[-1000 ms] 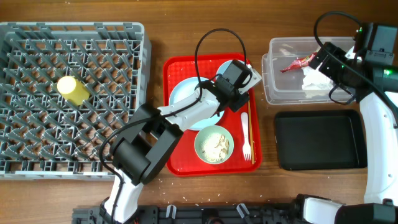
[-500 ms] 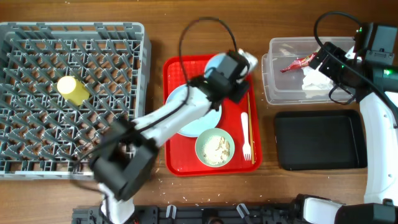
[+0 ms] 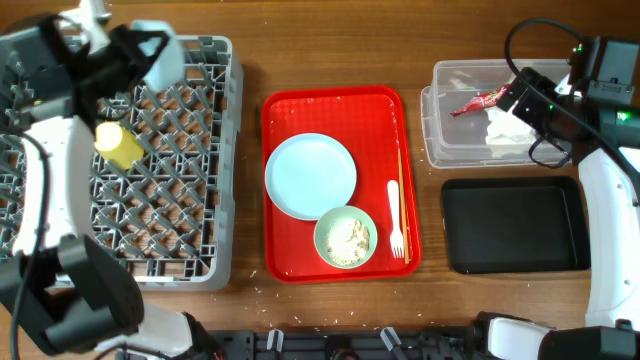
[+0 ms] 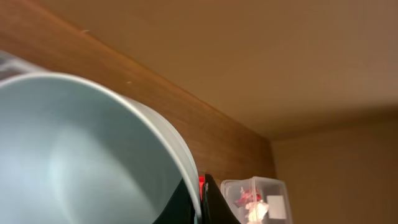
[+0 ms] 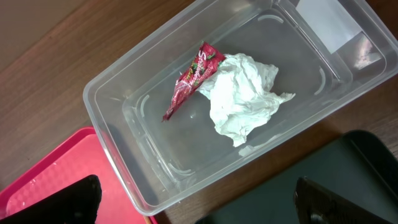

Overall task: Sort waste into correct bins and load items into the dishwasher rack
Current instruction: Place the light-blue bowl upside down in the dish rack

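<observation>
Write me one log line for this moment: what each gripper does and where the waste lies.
left gripper: holds saucer above rack | right gripper: open over tub | tissue, wrapper: in tub

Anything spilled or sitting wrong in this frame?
Whitish crumbs are scattered on the table in front of the red tray. The yellow cup stands upside down in the rack, leaning a little.

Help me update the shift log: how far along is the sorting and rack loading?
Done: the tissue and red wrapper lie in the clear tub, and the yellow cup sits in the rack. In hand: the left gripper holds the saucer over the rack. Left: the plate, fork, chopsticks and the bowl with food scraps, all on the red tray.
</observation>
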You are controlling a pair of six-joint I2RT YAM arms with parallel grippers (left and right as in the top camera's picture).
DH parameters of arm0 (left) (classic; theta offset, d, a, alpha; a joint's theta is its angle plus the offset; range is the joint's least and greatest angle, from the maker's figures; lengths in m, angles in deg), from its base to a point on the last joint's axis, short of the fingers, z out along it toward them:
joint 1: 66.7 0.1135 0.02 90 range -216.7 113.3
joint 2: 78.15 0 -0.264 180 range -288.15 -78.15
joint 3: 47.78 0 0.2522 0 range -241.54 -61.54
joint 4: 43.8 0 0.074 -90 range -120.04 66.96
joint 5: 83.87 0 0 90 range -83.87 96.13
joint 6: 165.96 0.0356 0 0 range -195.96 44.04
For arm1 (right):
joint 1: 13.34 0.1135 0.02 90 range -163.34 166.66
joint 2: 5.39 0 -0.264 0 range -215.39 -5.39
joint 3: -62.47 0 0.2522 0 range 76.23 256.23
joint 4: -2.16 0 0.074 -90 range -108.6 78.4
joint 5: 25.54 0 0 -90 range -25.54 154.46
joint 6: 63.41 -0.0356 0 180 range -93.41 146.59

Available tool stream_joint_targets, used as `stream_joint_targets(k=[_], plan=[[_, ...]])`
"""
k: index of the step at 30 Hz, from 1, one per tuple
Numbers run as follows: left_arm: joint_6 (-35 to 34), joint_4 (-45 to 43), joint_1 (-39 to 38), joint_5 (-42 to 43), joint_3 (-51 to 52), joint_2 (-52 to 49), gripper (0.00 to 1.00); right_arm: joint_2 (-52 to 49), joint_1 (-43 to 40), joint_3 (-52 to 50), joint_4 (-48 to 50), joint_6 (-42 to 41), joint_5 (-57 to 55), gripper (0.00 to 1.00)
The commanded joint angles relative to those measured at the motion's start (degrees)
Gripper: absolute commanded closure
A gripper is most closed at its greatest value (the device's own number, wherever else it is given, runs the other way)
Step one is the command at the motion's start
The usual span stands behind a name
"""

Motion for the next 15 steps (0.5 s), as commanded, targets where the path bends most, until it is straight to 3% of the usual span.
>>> stream_joint_targets(k=[1, 3, 7, 10, 15], plan=[[-1.97, -2.40, 4.96, 9.22, -0.24, -6.40, 0.94, -0.13, 0.09, 0.92, 0.13, -0.68, -0.76, 0.00], [-5.44, -8.90, 7.58, 13.84, -0.24, -11.32, 0.96, -0.13, 0.09, 0.92, 0.13, -0.66, -0.76, 0.00], [-14.49, -23.08, 9.49, 14.80, -0.24, -16.85, 0.93, -0.13, 0.09, 0.92, 0.13, -0.68, -0.76, 0.00], [-14.47, -27.02, 10.25, 14.71, -0.24, -18.67, 0.89, -0.13, 0.09, 0.92, 0.13, -0.68, -0.76, 0.00], [-13.49, -28.46, 11.82, 14.58, -0.24, -22.73, 0.92, -0.13, 0.09, 0.92, 0.13, -0.66, -0.76, 0.00]])
